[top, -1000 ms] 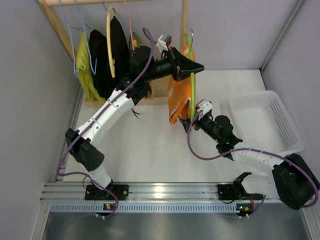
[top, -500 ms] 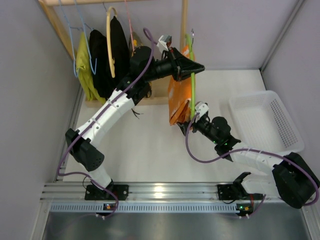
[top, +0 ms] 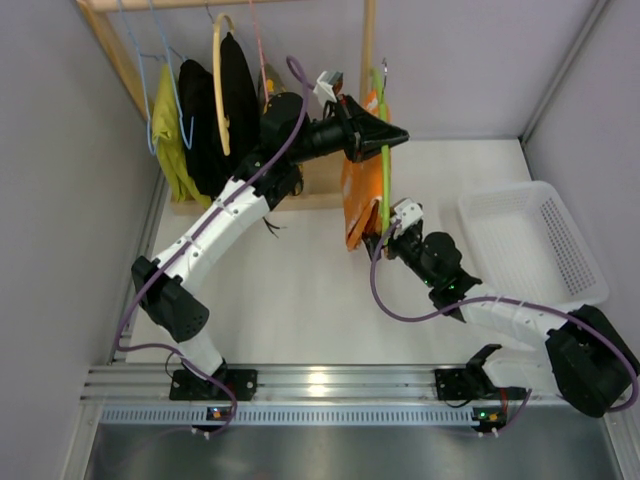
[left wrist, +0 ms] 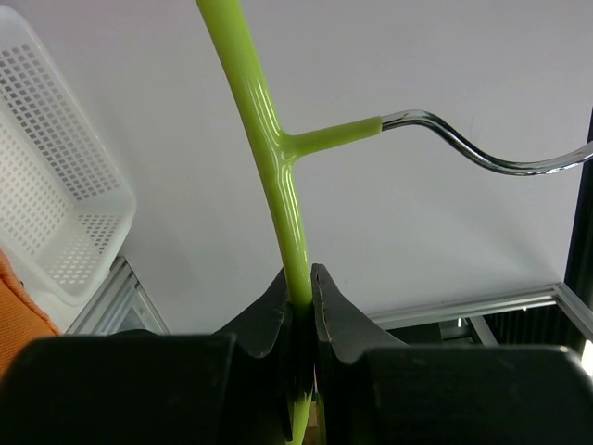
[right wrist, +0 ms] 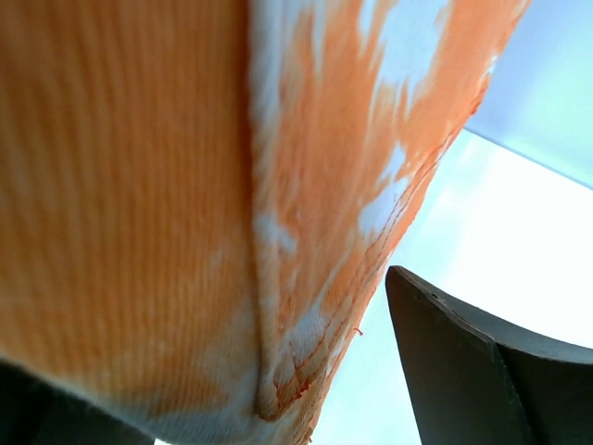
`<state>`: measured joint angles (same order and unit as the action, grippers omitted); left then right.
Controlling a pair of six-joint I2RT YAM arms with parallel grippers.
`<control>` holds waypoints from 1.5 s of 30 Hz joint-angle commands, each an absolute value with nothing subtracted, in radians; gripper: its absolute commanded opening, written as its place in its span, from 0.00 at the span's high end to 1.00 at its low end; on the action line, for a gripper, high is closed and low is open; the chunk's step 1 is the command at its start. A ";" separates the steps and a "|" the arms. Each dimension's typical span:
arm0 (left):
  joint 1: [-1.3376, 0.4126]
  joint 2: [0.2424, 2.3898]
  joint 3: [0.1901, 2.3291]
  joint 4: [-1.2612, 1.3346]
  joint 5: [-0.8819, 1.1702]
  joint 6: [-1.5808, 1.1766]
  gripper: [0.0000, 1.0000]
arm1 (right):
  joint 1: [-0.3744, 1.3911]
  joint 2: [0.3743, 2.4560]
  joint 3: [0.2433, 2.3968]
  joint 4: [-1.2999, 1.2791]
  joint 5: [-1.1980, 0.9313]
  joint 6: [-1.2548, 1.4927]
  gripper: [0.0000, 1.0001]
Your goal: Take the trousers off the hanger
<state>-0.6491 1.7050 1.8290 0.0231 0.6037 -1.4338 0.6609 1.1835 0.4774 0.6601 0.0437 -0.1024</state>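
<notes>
Orange trousers [top: 357,200] hang from the lime-green hanger [left wrist: 278,158] above the tabletop's [top: 300,290] far edge. Left gripper [left wrist: 304,292] clamps the hanger's arm tight. Right gripper [top: 384,240] stands wide around the trousers' lower hem, one finger [right wrist: 463,371] clear of the cloth.

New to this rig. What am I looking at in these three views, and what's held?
Two robot arms are bolted at the near edge of the table. One picture looks down from above and behind; the other two come from a camera on each wrist. The left arm's fingers are shut on a lime-green hanger with orange trousers draped on it. The right arm's fingers stand open either side of the trousers' lower edge. A white basket sits on the table; a wooden rack behind holds other garments.
</notes>
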 commanded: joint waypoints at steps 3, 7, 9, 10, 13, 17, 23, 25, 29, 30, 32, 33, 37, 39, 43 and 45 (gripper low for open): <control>-0.647 1.621 1.821 0.222 0.581 -1.445 1.00 | 0.667 1.128 0.541 0.699 0.106 -0.115 0.15; -0.646 1.615 1.816 0.222 0.583 -1.439 1.00 | 0.666 1.100 0.545 0.710 0.107 -0.140 0.18; -0.646 1.611 1.810 0.221 0.583 -1.436 1.00 | 0.666 1.086 0.546 0.716 0.107 -0.146 0.17; -0.646 1.611 1.809 0.219 0.583 -1.436 1.00 | 0.664 1.082 0.549 0.716 0.109 -0.147 0.17; -0.644 1.611 1.801 0.218 0.583 -1.440 1.00 | 0.666 1.072 0.557 0.719 0.109 -0.153 0.18; -0.644 1.611 1.798 0.219 0.583 -1.445 1.00 | 0.664 1.063 0.568 0.738 0.115 -0.173 0.19; -0.644 1.608 1.798 0.219 0.584 -1.442 1.00 | 0.655 1.054 0.577 0.736 0.118 -0.215 0.28; -0.641 1.606 1.798 0.219 0.584 -1.440 1.00 | 0.653 1.051 0.572 0.730 0.120 -0.222 0.31; -0.638 1.598 1.790 0.219 0.587 -1.437 1.00 | 0.644 1.039 0.563 0.719 0.118 -0.230 0.39; -0.635 1.597 1.787 0.219 0.588 -1.437 1.00 | 0.643 1.037 0.561 0.716 0.117 -0.230 0.42; -0.630 1.592 1.779 0.218 0.588 -1.437 1.00 | 0.640 1.026 0.568 0.704 0.100 -0.230 0.53; -0.626 1.591 1.776 0.219 0.591 -1.436 1.00 | 0.637 1.022 0.574 0.672 0.092 -0.227 0.56; -0.614 1.588 1.766 0.215 0.594 -1.434 1.00 | 0.627 0.980 0.603 0.598 0.045 -0.218 0.82; -0.608 1.582 1.750 0.213 0.597 -1.430 1.00 | 0.626 0.959 0.617 0.568 0.034 -0.221 0.95; -0.597 1.572 1.709 0.212 0.597 -1.419 1.00 | 0.618 0.901 0.673 0.461 0.026 -0.209 1.00; -0.591 1.569 1.692 0.212 0.601 -1.404 1.00 | 0.615 0.890 0.707 0.424 0.022 -0.181 1.00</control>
